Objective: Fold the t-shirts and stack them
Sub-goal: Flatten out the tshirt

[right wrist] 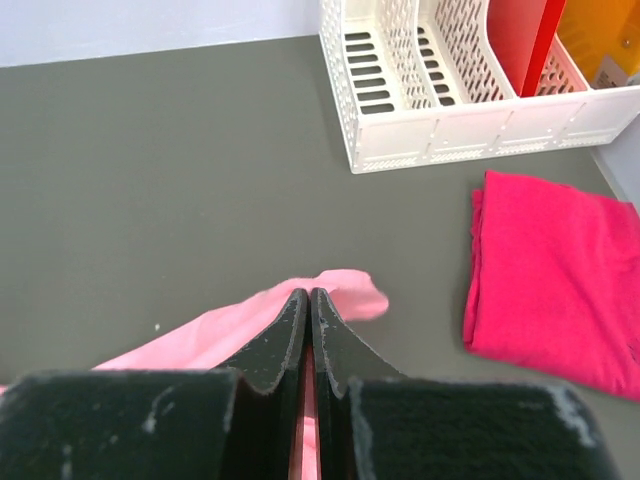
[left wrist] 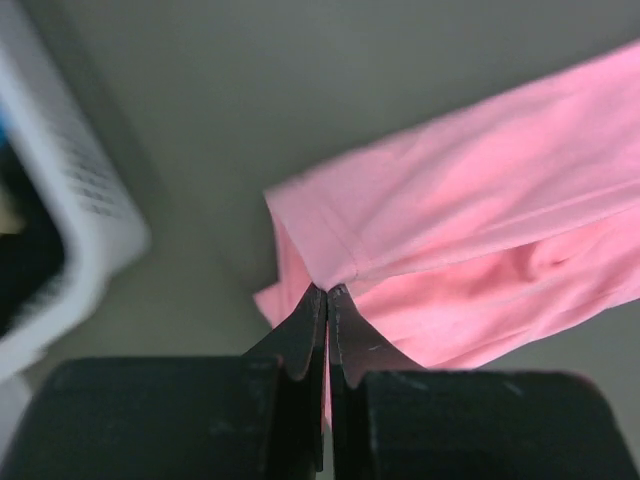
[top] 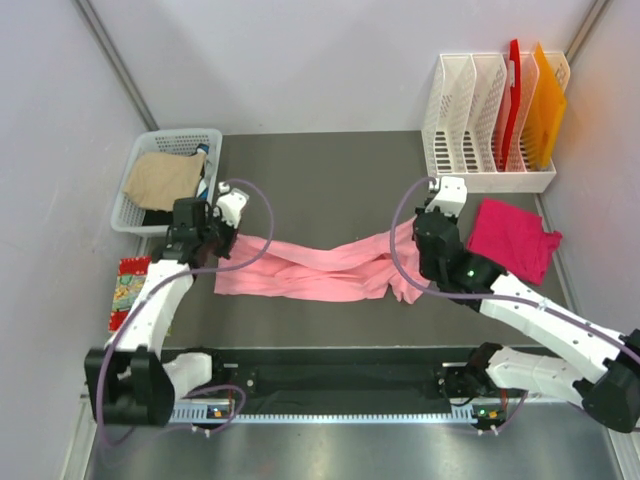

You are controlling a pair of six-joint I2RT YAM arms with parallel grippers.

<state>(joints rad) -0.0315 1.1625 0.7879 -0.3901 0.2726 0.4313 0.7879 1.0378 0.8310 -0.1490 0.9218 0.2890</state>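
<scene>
Grippers pinch salmon-pink t-shirt (top: 320, 270) at both ends

Nearest the arm bases, a small red-edged patterned piece (top: 128, 290) lies flat at the left edge of the table (top: 330, 175). Beyond it, the salmon-pink t-shirt stretches across the middle of the table as a long, wrinkled band. The left gripper (left wrist: 326, 290) has its jaws pressed together on a hemmed corner at the band's left end. The right gripper (right wrist: 308, 293) is likewise clamped tight on pink cloth at the right end, though how much fabric sits between its fingers is hard to tell from the wrist view. Just right of that gripper, the deep magenta t-shirt (top: 512, 240) lies folded flat, apart from the pink one. Farther back on the left, a white basket (top: 135, 165) holds tan cloth (top: 165, 178) and some dark items. At the far right, a white file rack (top: 470, 175) stands by the back wall, with a red folder (top: 512, 95) and an orange folder (top: 545, 110) upright in its right-hand slots.
</scene>
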